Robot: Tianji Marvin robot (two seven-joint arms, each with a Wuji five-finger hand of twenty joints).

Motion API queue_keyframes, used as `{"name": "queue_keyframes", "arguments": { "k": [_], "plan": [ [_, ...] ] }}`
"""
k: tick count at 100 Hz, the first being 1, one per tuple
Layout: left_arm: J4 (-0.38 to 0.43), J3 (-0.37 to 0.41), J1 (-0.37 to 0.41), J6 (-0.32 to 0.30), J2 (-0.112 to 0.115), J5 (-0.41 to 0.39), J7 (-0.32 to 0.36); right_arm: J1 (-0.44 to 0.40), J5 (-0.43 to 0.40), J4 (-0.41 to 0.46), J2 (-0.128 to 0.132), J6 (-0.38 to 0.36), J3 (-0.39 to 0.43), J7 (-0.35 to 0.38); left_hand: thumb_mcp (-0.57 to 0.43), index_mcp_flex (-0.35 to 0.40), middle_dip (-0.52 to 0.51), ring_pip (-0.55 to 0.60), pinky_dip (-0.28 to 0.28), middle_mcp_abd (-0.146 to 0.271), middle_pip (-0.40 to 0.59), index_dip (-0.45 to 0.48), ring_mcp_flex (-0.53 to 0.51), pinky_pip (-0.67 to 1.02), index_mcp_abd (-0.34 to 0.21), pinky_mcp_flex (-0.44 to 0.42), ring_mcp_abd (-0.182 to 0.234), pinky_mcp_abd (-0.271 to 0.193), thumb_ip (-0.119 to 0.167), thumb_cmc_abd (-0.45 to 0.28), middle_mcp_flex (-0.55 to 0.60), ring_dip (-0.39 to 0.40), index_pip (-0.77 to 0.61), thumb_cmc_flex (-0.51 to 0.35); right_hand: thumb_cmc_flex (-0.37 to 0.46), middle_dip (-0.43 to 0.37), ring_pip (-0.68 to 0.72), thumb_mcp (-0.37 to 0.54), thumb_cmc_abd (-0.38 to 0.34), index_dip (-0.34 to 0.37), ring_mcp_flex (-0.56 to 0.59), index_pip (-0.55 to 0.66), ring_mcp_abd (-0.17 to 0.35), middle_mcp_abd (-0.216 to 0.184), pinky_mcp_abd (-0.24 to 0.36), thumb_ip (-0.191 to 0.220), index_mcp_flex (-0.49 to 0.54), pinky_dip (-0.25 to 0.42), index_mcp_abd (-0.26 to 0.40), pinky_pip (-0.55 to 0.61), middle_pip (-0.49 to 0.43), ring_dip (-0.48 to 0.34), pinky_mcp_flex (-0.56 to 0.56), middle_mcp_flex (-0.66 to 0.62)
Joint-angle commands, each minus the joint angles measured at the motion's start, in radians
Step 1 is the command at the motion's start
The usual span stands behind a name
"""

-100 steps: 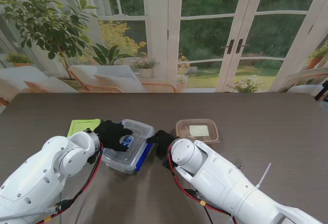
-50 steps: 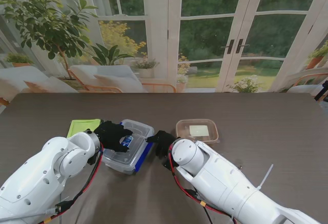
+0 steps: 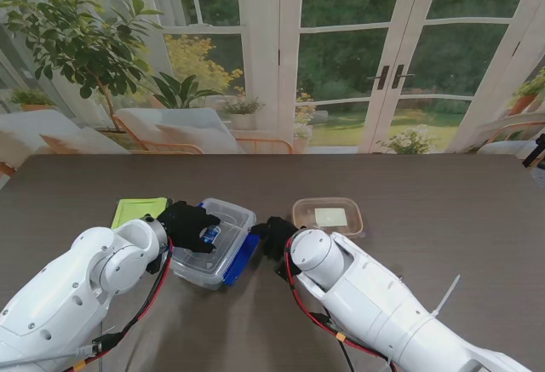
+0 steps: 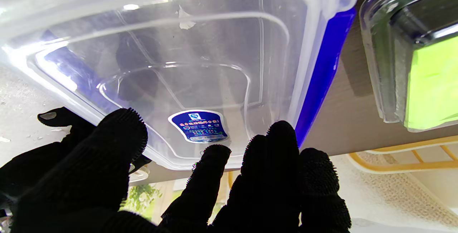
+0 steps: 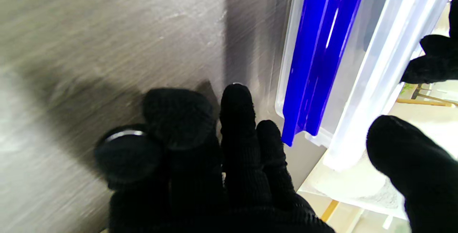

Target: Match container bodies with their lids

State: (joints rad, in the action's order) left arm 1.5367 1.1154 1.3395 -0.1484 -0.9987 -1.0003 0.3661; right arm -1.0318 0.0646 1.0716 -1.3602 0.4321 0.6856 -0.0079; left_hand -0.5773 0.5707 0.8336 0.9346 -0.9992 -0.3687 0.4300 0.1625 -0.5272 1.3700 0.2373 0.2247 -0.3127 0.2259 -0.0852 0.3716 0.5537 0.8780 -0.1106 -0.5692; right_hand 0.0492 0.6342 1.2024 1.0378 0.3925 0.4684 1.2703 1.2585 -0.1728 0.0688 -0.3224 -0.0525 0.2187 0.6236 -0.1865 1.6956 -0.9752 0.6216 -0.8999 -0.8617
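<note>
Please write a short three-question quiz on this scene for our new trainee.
1. True or false: the left hand rests on the clear container.
2. Which colour is the latch on the clear container? A red, B blue, C yellow.
3. Fill in: the small clear tray lies on the robot's ____ side of the table.

Key
1. True; its fingers reach over the container's rim.
2. B; the blue latch lies between the container's lid and the right hand, which holds nothing.
3. Right.

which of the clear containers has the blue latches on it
The big clear tub under the left hand, with blue latches on its sides. The small container to its right and the green-bottomed one show no blue.
</note>
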Motion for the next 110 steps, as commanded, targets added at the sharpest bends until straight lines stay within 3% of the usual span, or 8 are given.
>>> {"name": "queue_keyframes", "arguments": {
  "k": [1,35,40,45,54,69,85,110],
  "plan": [
    [-0.022,-0.013,0.019,0.003,0.000,0.003,0.039,-0.010,0.010,0.009,-0.001,0.007,0.004,0.008,0.022,0.033,-0.018,-0.001,-0.021,0.071,0.033,0.017,0.007,-0.011,-0.058,-0.020,-0.016,-0.007,-0.003,-0.029,0.048,0.008,-0.029,0.025,0.007,-0.015,-0.005,0.005,-0.024,0.032,-0.003,0.056,-0.036,0.011,-0.029,-0.007,0.013,0.037,0.027,-0.008,-0.016,-0.010,0.124,0.038],
    [-0.019,-0.014,0.020,0.010,0.000,0.006,0.045,-0.015,0.024,0.037,0.001,0.014,0.017,-0.001,0.025,0.029,-0.018,-0.001,-0.022,0.071,0.033,0.016,0.008,-0.013,-0.056,-0.024,-0.016,-0.008,-0.002,-0.030,0.048,0.008,-0.028,0.024,0.010,-0.039,-0.038,0.011,-0.020,0.043,-0.014,0.052,-0.051,0.023,-0.048,-0.015,0.028,0.043,0.046,-0.042,-0.006,-0.023,0.141,0.031],
    [-0.019,-0.012,0.021,0.011,0.000,0.007,0.047,-0.006,0.002,0.025,0.003,0.005,0.004,0.004,0.024,0.033,-0.018,-0.001,-0.022,0.070,0.033,0.016,0.008,-0.013,-0.055,-0.024,-0.017,-0.007,-0.002,-0.031,0.048,0.008,-0.029,0.022,0.006,-0.043,0.027,0.000,-0.025,-0.040,0.032,-0.132,-0.023,0.028,-0.052,-0.011,-0.020,0.046,0.095,-0.026,-0.005,0.002,0.086,-0.027],
    [-0.017,-0.011,0.022,0.010,0.000,0.007,0.049,0.003,-0.012,0.013,0.005,-0.001,-0.008,0.017,0.026,0.032,-0.018,0.000,-0.022,0.070,0.033,0.016,0.007,-0.013,-0.056,-0.024,-0.017,-0.007,-0.002,-0.031,0.049,0.008,-0.029,0.023,0.001,-0.040,0.078,-0.010,-0.030,-0.112,0.035,-0.271,-0.006,0.026,-0.056,-0.007,-0.061,0.037,0.088,-0.017,0.005,0.032,0.038,-0.062],
    [-0.017,-0.010,0.022,0.008,0.001,0.008,0.052,0.015,-0.010,-0.005,0.000,0.003,-0.019,0.028,0.026,0.031,-0.018,0.000,-0.022,0.071,0.033,0.016,0.007,-0.013,-0.056,-0.024,-0.016,-0.007,-0.002,-0.031,0.049,0.008,-0.028,0.023,-0.002,-0.033,0.140,-0.021,-0.034,-0.194,0.036,-0.396,-0.001,0.027,-0.085,-0.004,-0.130,0.021,0.012,-0.001,0.018,0.072,-0.027,-0.115],
    [-0.020,-0.010,0.020,0.005,0.000,0.010,0.051,0.029,-0.008,-0.029,-0.012,-0.003,-0.034,0.026,0.028,0.031,-0.018,0.001,-0.023,0.070,0.034,0.016,0.005,-0.013,-0.055,-0.025,-0.017,-0.007,-0.002,-0.031,0.052,0.009,-0.028,0.022,-0.005,-0.031,0.160,-0.029,-0.039,-0.367,0.037,-0.670,0.008,0.019,-0.081,-0.001,-0.133,0.008,0.006,0.010,0.030,0.086,-0.050,-0.128],
    [-0.023,-0.011,0.017,0.003,0.001,0.011,0.051,0.041,0.014,-0.046,-0.023,-0.007,-0.043,0.033,0.030,0.031,-0.018,0.002,-0.023,0.070,0.033,0.015,0.003,-0.014,-0.054,-0.025,-0.016,-0.006,-0.002,-0.032,0.053,0.009,-0.026,0.023,-0.006,-0.033,0.163,-0.034,-0.042,-0.373,0.037,-0.665,0.011,0.020,-0.085,-0.001,-0.127,0.006,0.022,0.012,0.032,0.088,-0.058,-0.133],
    [-0.025,-0.012,0.016,0.005,0.001,0.017,0.055,0.056,0.047,-0.080,-0.041,-0.019,-0.057,0.047,0.031,0.033,-0.017,0.003,-0.024,0.070,0.032,0.014,0.001,-0.014,-0.056,-0.026,-0.016,-0.007,-0.001,-0.032,0.055,0.010,-0.026,0.021,-0.007,-0.032,0.163,-0.032,-0.040,-0.261,0.037,-0.441,0.016,0.029,-0.084,-0.003,-0.131,0.004,0.095,0.014,0.038,0.088,-0.061,-0.132]
  ]
}}
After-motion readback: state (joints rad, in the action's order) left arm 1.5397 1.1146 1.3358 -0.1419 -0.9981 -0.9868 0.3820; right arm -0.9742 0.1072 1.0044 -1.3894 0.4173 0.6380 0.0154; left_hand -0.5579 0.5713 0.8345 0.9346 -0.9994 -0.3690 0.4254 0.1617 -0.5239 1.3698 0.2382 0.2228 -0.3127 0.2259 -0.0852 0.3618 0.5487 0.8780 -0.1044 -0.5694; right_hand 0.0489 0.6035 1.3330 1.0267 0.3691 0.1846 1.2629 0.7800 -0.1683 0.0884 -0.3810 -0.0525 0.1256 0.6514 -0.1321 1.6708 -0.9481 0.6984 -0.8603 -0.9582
